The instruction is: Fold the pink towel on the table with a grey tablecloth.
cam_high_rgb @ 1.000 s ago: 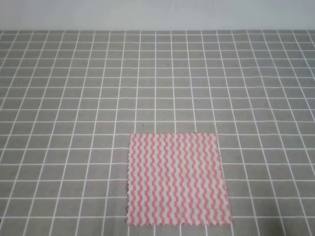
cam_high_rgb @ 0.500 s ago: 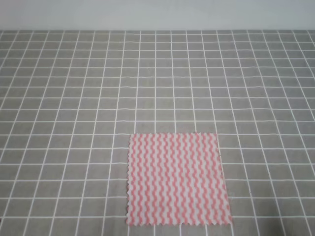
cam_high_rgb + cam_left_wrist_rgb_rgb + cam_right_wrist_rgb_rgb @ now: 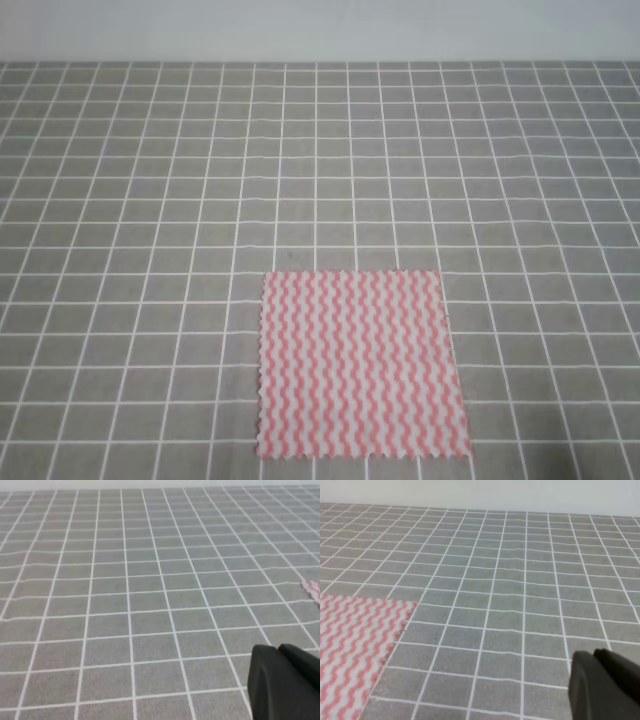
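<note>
The pink towel (image 3: pixel 360 365) lies flat and unfolded on the table with a grey tablecloth (image 3: pixel 150 200), near the front edge and just right of centre. A dark, blurred part of my right gripper shows at the bottom edge, right of the towel, in the exterior high view. In the left wrist view only a corner of the towel (image 3: pixel 313 588) peeks in at the right edge, and a black part of my left gripper (image 3: pixel 285 685) fills the lower right corner. The right wrist view has the towel (image 3: pixel 355 640) at lower left and a black part of my right gripper (image 3: pixel 605 685) at lower right. Both grippers are apart from the towel, and their jaws are hidden.
Grey gridded cloth stretches on all sides of the towel, back to a pale wall (image 3: pixel 320 30) at the far edge. No other objects are in view.
</note>
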Robot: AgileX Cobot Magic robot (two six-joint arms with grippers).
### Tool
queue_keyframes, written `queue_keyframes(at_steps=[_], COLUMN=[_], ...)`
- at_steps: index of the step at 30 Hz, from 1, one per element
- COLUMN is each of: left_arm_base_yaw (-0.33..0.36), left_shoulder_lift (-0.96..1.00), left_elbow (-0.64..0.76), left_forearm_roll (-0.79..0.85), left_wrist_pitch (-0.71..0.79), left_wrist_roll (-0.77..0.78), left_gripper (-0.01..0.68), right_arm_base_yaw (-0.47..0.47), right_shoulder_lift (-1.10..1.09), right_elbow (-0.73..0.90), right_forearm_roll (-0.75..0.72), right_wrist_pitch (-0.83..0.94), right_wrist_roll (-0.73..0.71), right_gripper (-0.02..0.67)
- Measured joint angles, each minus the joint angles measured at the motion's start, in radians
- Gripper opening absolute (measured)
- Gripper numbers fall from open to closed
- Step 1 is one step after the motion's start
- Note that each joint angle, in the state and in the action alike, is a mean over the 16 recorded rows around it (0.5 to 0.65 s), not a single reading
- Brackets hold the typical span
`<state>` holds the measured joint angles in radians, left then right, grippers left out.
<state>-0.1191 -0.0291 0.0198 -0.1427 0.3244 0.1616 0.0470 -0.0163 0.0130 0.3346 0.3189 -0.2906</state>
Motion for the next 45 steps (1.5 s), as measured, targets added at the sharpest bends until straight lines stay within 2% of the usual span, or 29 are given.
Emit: queue_keyframes(at_steps=[5, 10, 21, 29, 37, 45], left_arm_base_yaw=[0.000, 0.000, 0.000, 0.000, 0.000, 0.000], left_shoulder_lift=[0.000, 0.000, -0.002, 0.001, 0.086, 0.325], left_elbow=[-0.001, -0.001, 0.001, -0.008, -0.094, -0.263], left_forearm_roll=[-0.013, -0.105, -0.466, -0.571, -0.576, -0.564], left_wrist_pitch=[-0.016, -0.060, -0.209, -0.224, -0.128, 0.036], left_wrist_roll=[-0.003, -0.009, -0.020, -0.018, -0.009, 0.060], left_gripper=[-0.003, -0.003, -0.002, -0.002, -0.002, -0.002], right_arm_base_yaw=[0.000, 0.000, 0.000, 0.000, 0.000, 0.000], right_shoulder_lift=[-0.003, -0.005, -0.012, -0.008, 0.078, 0.295], right_elbow=[0.002, 0.003, 0.010, 0.003, -0.064, -0.205], right_forearm_roll=[0.004, 0.070, 0.457, 0.641, 0.629, 0.542], right_wrist_pitch=[-0.012, -0.060, -0.205, -0.205, -0.113, 0.048], right_wrist_roll=[0.000, 0.000, 0.000, 0.000, 0.000, 0.001], right_gripper=[-0.016, -0.016, -0.016, -0.016, -0.016, -0.016])
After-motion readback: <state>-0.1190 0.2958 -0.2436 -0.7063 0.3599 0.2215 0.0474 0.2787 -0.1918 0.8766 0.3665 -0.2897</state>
